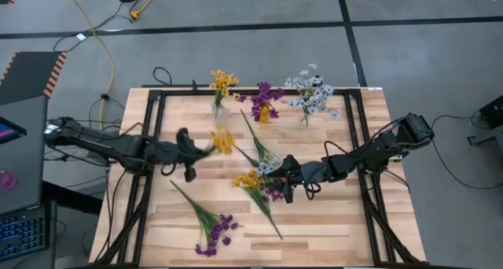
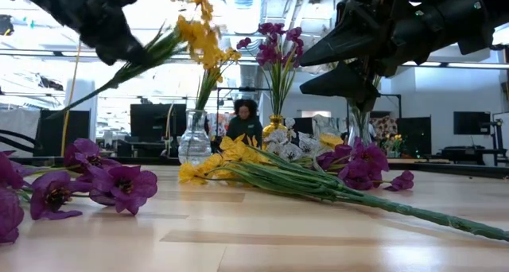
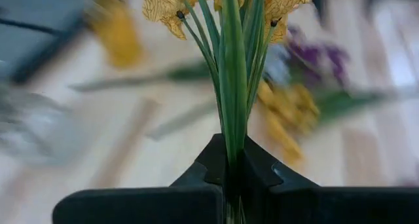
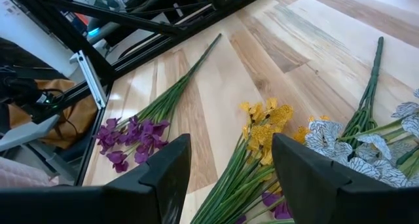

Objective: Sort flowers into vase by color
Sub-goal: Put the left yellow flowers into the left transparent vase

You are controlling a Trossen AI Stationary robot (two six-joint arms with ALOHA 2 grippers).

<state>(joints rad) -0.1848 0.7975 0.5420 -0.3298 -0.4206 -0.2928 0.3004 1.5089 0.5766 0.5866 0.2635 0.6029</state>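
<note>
My left gripper (image 1: 200, 149) is shut on a yellow flower sprig (image 1: 222, 140) and holds it in the air left of the table's middle. Three vases stand in a row at the far edge: one with yellow flowers (image 1: 221, 88), one with purple (image 1: 266, 97), one with pale bluish-white (image 1: 311, 92). A pile of yellow, white and purple sprigs (image 1: 259, 178) lies flat mid-table. My right gripper (image 1: 285, 187) hovers open just above it; the yellow blossoms (image 4: 265, 129) lie below its fingers. One purple sprig (image 1: 212, 228) lies near the front left. My left gripper pinches the yellow sprig's bundle of green stems and leaves (image 3: 234, 145) between its two fingers, partway along its length. The fingers come from the table's left, slanting down. The sprig is lifted clear, its blossoms (image 2: 203, 33) ahead of the fingers and its stem end (image 2: 75, 103) trailing behind.
A black metal frame (image 1: 149, 135) runs along the table's left, far and right sides. In the low view a person (image 2: 245, 122) sits in the room beyond the vases. Bare wood shows at the front right (image 1: 330, 230).
</note>
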